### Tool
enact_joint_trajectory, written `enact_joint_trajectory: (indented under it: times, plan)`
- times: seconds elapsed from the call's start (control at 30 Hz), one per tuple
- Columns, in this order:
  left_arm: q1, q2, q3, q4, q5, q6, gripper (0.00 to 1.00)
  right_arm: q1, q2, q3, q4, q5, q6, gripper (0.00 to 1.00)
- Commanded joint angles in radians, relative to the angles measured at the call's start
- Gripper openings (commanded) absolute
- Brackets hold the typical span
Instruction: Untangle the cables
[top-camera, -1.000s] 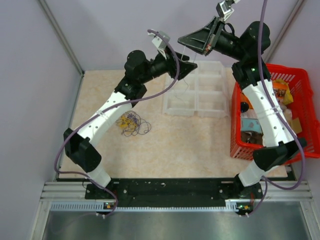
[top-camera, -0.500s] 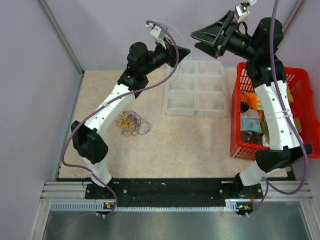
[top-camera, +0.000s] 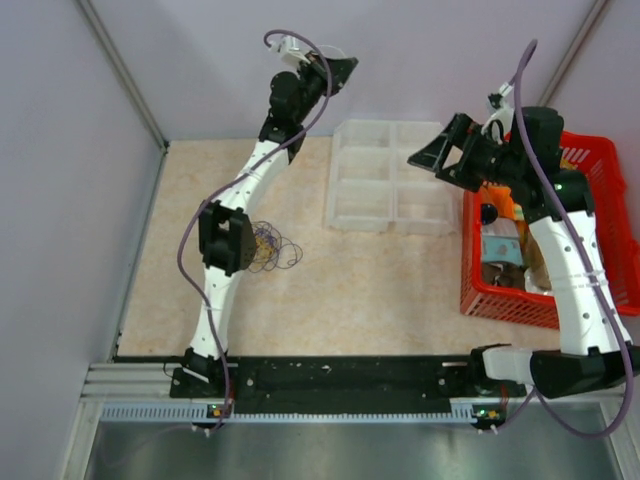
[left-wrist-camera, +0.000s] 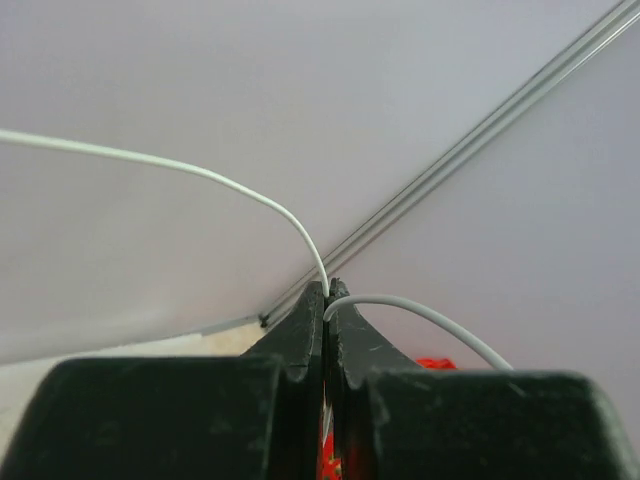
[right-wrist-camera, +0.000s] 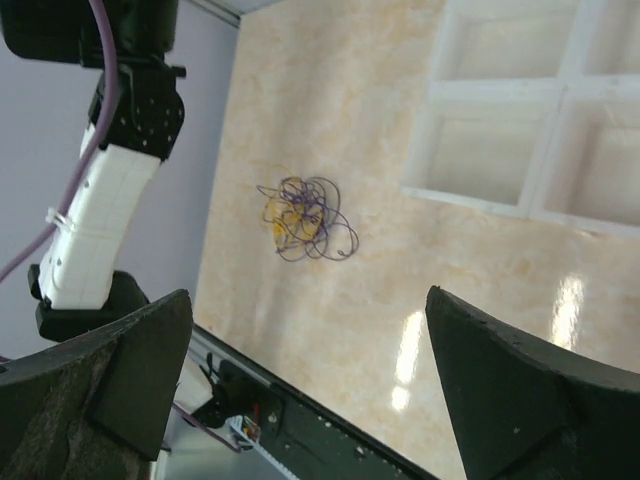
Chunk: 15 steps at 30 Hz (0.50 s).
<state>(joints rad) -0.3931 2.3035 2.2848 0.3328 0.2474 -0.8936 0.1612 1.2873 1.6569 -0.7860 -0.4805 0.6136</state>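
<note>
The tangle of cables lies on the bench left of centre in the overhead view. It is a small knot of dark purple loops with yellowish strands, and its left edge is overlapped by the left arm's elbow. In the right wrist view it sits mid-frame, well apart from the clear compartment tray at upper right.

The left gripper is raised high against the back wall at the top of the overhead view. Its jaws are pressed together on a thin pale wire, which arcs away to both sides of the tips.

The right gripper hangs above the bench beside the red basket. Its jaws are spread wide, with nothing between them.
</note>
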Motion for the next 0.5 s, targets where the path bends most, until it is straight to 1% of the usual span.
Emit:
enact_joint_trajectory:
  times: [0.0, 0.1, 0.17, 0.23, 0.3, 0.47]
  plan:
    - [-0.007, 0.106, 0.186, 0.236, -0.092, -0.137, 0.00, -0.015, -0.072, -0.078, -0.041, 0.039, -0.071, 0.99]
    - [-0.006, 0.145, 0.176, 0.277, -0.126, -0.159, 0.00, -0.037, -0.088, -0.103, -0.058, 0.033, -0.069, 0.99]
    - [-0.010, 0.177, 0.174, 0.299, -0.137, -0.198, 0.00, -0.054, -0.097, -0.112, -0.064, 0.030, -0.069, 0.99]
    - [-0.018, 0.229, 0.199, 0.318, -0.155, -0.232, 0.00, -0.066, -0.100, -0.123, -0.064, 0.020, -0.069, 0.99]
    - [-0.023, 0.296, 0.241, 0.311, -0.165, -0.231, 0.00, -0.072, -0.098, -0.132, -0.064, 0.017, -0.069, 0.99]
    - [-0.029, 0.414, 0.263, 0.327, -0.203, -0.209, 0.00, -0.086, -0.103, -0.167, -0.070, 0.011, -0.075, 0.99]
